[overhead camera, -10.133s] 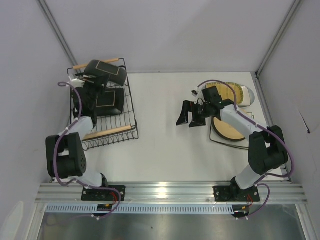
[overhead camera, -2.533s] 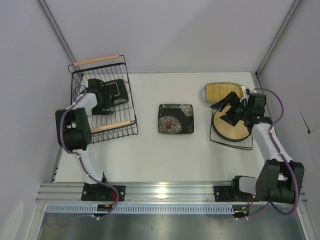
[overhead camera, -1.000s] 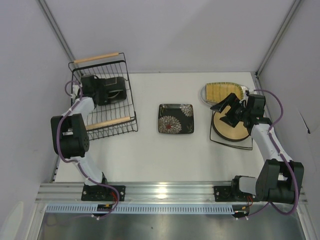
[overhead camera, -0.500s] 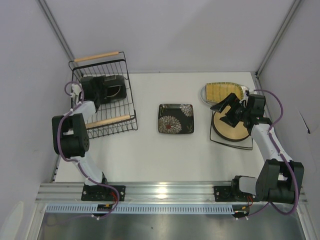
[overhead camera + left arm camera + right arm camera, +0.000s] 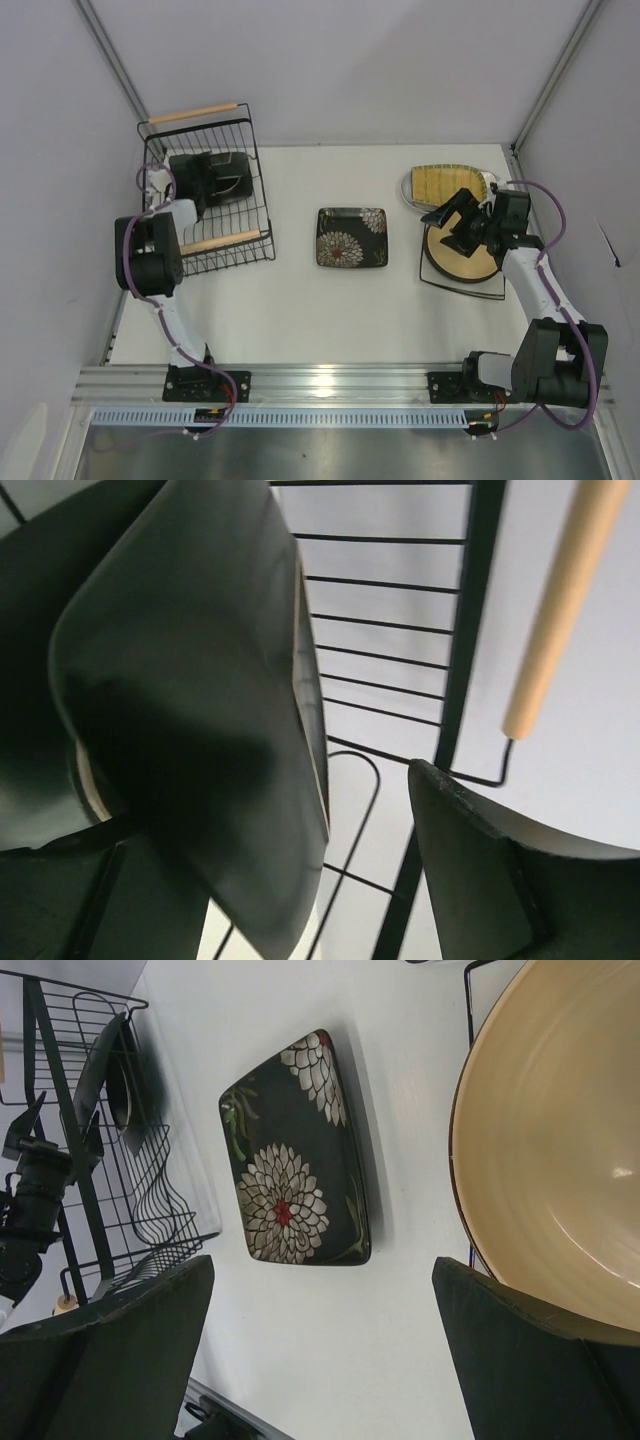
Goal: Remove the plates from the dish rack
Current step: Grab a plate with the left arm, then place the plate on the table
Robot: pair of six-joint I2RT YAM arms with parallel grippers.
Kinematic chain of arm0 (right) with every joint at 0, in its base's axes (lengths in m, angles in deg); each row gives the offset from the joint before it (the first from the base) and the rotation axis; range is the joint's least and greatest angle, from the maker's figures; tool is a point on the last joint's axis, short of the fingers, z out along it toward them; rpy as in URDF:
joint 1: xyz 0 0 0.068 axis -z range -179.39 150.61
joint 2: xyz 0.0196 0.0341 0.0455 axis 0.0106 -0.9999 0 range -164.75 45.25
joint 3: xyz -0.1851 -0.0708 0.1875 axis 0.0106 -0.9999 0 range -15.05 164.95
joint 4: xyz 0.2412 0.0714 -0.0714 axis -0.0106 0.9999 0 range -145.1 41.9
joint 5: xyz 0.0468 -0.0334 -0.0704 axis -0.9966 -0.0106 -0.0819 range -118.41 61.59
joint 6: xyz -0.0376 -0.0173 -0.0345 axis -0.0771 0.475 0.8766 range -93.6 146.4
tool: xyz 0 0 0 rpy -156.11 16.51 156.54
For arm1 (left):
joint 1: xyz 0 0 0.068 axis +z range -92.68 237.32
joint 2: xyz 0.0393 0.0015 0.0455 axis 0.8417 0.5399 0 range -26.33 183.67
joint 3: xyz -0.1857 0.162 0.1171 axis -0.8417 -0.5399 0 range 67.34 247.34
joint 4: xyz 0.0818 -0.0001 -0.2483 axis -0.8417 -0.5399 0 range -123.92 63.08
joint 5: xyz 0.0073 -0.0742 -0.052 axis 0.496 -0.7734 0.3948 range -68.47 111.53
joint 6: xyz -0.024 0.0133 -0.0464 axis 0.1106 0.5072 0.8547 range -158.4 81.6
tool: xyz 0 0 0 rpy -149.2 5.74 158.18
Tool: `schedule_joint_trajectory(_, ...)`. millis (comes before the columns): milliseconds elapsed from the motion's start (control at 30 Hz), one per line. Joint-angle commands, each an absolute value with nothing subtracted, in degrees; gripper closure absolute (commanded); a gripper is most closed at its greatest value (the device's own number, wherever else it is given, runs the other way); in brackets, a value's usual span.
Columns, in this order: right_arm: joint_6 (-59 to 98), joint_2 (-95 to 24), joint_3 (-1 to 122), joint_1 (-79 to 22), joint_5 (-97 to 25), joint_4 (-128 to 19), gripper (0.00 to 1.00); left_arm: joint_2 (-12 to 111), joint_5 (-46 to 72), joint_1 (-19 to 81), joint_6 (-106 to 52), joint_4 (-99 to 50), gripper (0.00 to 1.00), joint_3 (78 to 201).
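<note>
The black wire dish rack (image 5: 255,215) stands at the far left. Two dark plates stand on edge inside it. My left gripper (image 5: 200,180) reaches into the rack, open. In the left wrist view one dark plate (image 5: 190,700) stands between the jaws of the left gripper (image 5: 250,790), close to the left side, and a gap separates it from the right finger (image 5: 490,870). A black floral square plate (image 5: 352,237) lies flat mid-table. My right gripper (image 5: 452,222) hovers open and empty over the tan round plate (image 5: 465,258).
The mustard ribbed plate (image 5: 448,183) rests on a pale round plate at the back right. The tan plate sits on a black wire stand. The rack's wooden handles (image 5: 192,113) run along its far and near ends. A metal rail runs along the near edge.
The left arm's elbow has swung right while its gripper stayed in the rack at one dark plate, which now stands more on edge. The right arm has moved from mid-table to over the tan plate.
</note>
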State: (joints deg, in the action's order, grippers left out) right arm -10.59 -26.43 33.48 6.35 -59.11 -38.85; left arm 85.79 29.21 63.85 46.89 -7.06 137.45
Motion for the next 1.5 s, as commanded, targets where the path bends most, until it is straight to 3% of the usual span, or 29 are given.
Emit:
schedule_joint_trajectory(0, -9.4, -25.8, 35.2, 6.2, -58.4, -38.6, 0.0, 87.7, 30.4, 63.7, 48.8, -5.9, 0.24, 142.2)
schedule_joint_trajectory(167, -9.2, -25.7, 35.5, 6.1, -57.9, -38.1, 0.0, 90.6, 30.8, 63.1, 48.9, -6.4, 0.25, 145.6)
schedule_joint_trajectory(233, -9.0, -25.7, 35.8, 6.1, -57.7, -37.8, 0.0, 91.4, 30.3, 62.9, 49.3, -7.1, 0.31, 147.3)
schedule_joint_trajectory(267, -9.0, -25.8, 35.8, 6.1, -57.6, -37.5, 0.0, 91.9, 30.1, 62.9, 49.3, -6.0, 0.37, 147.4)
schedule_joint_trajectory(300, -8.9, -25.8, 35.9, 6.1, -57.5, -37.5, 0.0, 92.7, 29.7, 62.9, 49.4, -5.2, 0.53, 147.7)
schedule_joint_trajectory(367, -8.8, -25.8, 35.9, 6.1, -57.4, -37.3, 0.0, 93.2, 28.4, 62.9, 49.8, -2.6, 0.7, 147.3)
schedule_joint_trajectory(400, -8.9, -25.7, 35.9, 6.0, -57.4, -37.3, 0.0, 93.3, 28.1, 62.9, 50.0, -1.8, 0.88, 147.1)
schedule_joint_trajectory(433, -8.9, -25.8, 35.9, 6.0, -57.4, -37.3, 0.0, 93.2, 27.9, 62.9, 50.0, -1.1, 0.99, 146.4)
schedule_joint_trajectory(733, -9.3, -26.3, 35.6, 5.4, -57.3, -38.1, 0.0, 89.8, 23.3, 62.8, 51.9, 8.0, 1.0, 137.5)
schedule_joint_trajectory(900, -9.3, -26.6, 35.2, 5.2, -57.4, -38.6, 0.0, 81.3, 23.6, 62.7, 47.7, 12.5, 1.0, 131.6)
schedule_joint_trajectory(1233, -10.0, -27.0, 34.5, 4.5, -57.9, -40.2, 0.0, 65.5, 30.8, 61.0, 24.2, 8.2, 1.0, 133.2)
schedule_joint_trajectory(1467, -10.4, -26.9, 34.3, 4.0, -58.0, -40.8, 0.0, 59.9, 23.8, 57.8, 6.9, 10.1, 1.0, 135.3)
